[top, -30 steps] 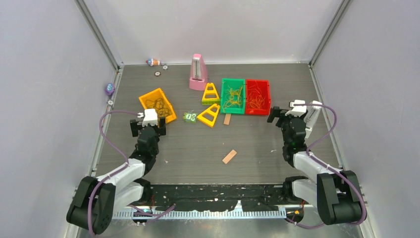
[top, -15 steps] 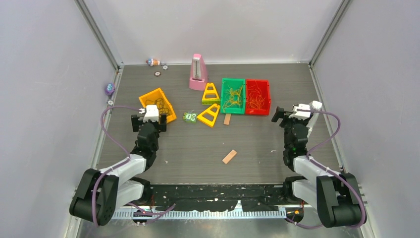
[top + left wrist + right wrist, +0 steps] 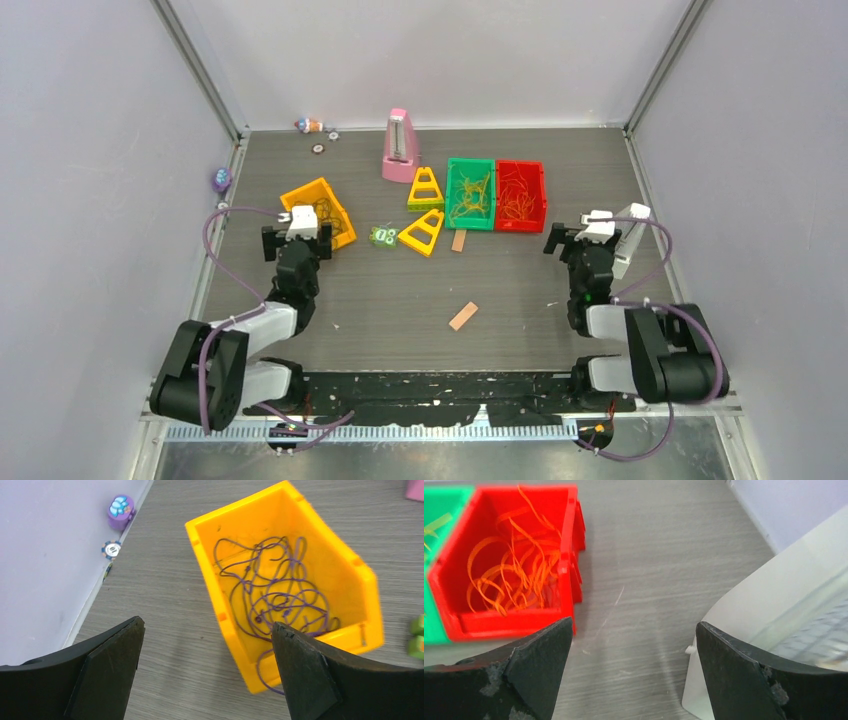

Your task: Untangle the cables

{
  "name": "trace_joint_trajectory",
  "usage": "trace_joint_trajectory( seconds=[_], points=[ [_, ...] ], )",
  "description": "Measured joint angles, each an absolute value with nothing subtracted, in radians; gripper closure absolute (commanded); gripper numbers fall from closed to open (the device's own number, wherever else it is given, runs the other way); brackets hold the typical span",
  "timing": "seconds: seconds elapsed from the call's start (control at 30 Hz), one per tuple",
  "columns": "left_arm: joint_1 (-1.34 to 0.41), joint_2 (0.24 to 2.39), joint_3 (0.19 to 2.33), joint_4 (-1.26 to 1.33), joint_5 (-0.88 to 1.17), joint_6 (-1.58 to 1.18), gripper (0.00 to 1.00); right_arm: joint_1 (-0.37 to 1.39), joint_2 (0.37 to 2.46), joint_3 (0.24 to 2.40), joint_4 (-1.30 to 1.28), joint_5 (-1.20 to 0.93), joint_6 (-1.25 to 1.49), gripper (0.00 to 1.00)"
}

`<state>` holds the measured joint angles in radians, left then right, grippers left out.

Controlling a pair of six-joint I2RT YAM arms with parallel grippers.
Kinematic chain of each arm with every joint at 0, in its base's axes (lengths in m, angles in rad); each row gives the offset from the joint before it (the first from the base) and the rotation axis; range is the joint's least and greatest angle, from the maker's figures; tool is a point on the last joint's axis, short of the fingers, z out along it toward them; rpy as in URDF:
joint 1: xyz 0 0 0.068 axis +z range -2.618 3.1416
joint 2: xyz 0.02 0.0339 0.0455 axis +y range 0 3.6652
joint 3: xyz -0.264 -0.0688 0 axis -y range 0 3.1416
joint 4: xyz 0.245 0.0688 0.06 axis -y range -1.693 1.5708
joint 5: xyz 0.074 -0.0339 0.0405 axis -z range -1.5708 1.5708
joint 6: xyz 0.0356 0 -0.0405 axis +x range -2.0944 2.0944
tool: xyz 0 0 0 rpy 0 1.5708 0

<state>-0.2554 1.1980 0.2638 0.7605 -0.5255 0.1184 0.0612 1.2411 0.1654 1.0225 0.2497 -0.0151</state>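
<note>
Cables sit sorted by colour in three bins, with both claws open and empty.
Dark purple cables (image 3: 272, 600) form a loose, looped tangle with no single long axis in the yellow bin (image 3: 212, 575). One end trails over the bin's near lip toward the left claw (image 3: 206, 630), whose jaws stand wide apart just short of the bin. Orange cables (image 3: 514, 565) curl in the red bin (image 3: 499, 622), ahead and left of the spread right claw (image 3: 634, 627). Yellow cables (image 3: 470, 195) fill the green bin (image 3: 449, 195), which touches the red one. A white object (image 3: 774, 605) lies beside the right finger. A pink metronome (image 3: 401, 146) and two yellow triangles (image 3: 425, 188) stand on the tabletop (image 3: 400, 300) between the bins.
</note>
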Motion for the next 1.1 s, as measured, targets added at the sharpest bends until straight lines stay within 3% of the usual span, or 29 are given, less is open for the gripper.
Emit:
trace_joint_trajectory(
  seconds=[0.13,0.2,0.23,0.27,0.3,0.47,1.1],
  points=[
    [-0.165,1.23,0.267,0.775,-0.469,0.094,0.0,0.062,1.37,0.167,1.045,0.227,-0.029,0.03],
    [-0.142,1.228,0.265,0.791,-0.446,0.084,0.19,0.061,1.374,0.167,1.048,0.227,-0.03,0.05],
    [-0.135,1.225,0.259,0.803,-0.422,0.081,0.23,0.061,1.374,0.167,1.059,0.227,-0.03,0.05],
    [-0.123,1.223,0.242,0.835,-0.378,0.081,0.04,0.061,1.374,0.167,1.071,0.227,-0.03,0.05],
    [-0.113,1.227,0.213,0.888,-0.321,0.085,0.01,0.061,1.374,0.167,1.08,0.228,-0.03,0.05],
    [-0.086,1.26,0.157,0.93,-0.22,0.076,0.0,0.061,1.374,0.175,1.088,0.218,-0.036,0.05],
    [-0.063,1.261,0.176,0.952,-0.155,0.059,0.0,0.062,1.374,0.187,1.083,0.175,-0.056,0.05]
  ],
)
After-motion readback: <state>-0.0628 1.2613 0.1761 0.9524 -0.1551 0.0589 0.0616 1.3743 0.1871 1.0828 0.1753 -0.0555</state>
